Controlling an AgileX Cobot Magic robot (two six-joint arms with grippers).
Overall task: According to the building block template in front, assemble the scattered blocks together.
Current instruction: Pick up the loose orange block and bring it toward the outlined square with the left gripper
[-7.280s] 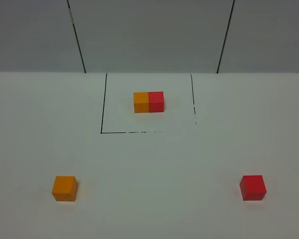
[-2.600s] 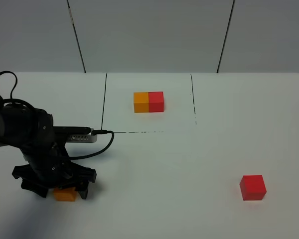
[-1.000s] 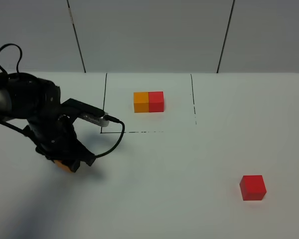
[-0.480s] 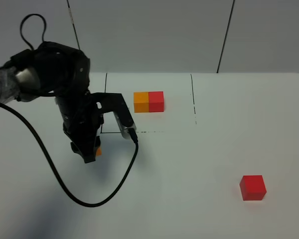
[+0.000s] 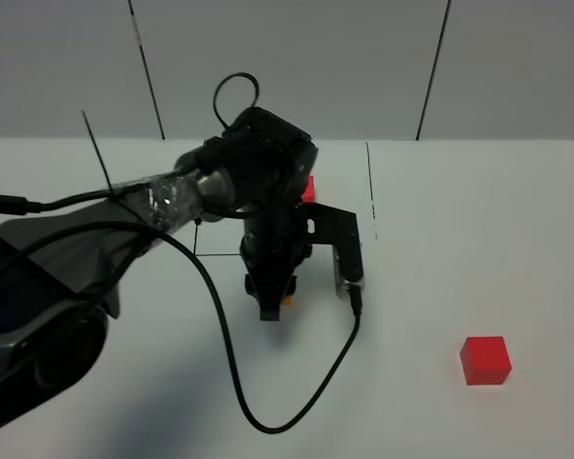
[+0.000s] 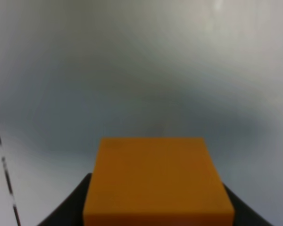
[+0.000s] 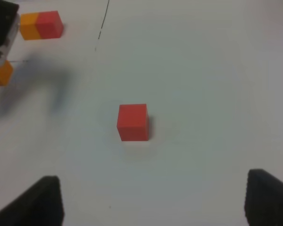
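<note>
My left gripper [image 5: 274, 304] reaches across to the middle of the table, shut on the orange scattered block [image 5: 287, 299], which hangs just above the surface in front of the marked square. In the left wrist view the orange block [image 6: 155, 179] fills the space between the dark fingers [image 6: 68, 212]. The red scattered block [image 5: 485, 360] lies alone at the front right. The left arm hides most of the template; only a sliver of the template's red cube [image 5: 309, 188] shows. In the right wrist view the template [image 7: 40, 25] shows whole, with the red block [image 7: 133, 122] ahead of my open right gripper [image 7: 155, 202].
A thin black outline [image 5: 371, 191] marks a square on the white table [image 5: 478, 239] around the template. The left arm's black cable [image 5: 268, 421] loops down over the table in front of the gripper. A grey panelled wall [image 5: 287, 67] stands behind.
The left arm has swung from the left side to the middle, carrying the orange block with it. It now covers most of the template. The red block has not moved.
</note>
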